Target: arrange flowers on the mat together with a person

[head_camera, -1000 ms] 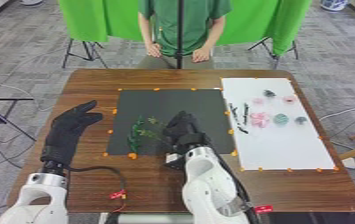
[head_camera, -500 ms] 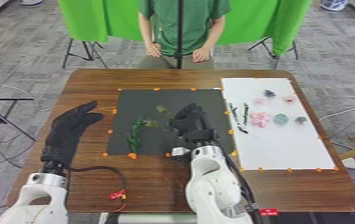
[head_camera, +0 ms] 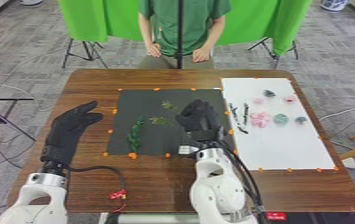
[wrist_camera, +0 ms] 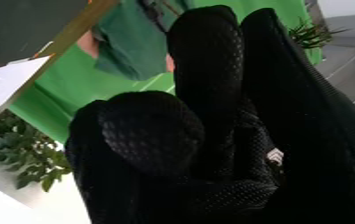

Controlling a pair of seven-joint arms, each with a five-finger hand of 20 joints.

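I see my right hand [head_camera: 200, 119], its fingers curled closed, hiding part of the black mat [head_camera: 133, 100] near the green sprigs [head_camera: 135, 136]. My left hand [head_camera: 69, 129] hangs relaxed. Flowers [head_camera: 260, 119] lie on the white mat [head_camera: 284, 150].

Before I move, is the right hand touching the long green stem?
Apart. The head view shows dark mat between the right hand and the long green stem.

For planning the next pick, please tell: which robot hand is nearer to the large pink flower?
Right. The right hand is over the dark mat, left of the large pink flower; the left hand is farther, beyond the mat's left edge.
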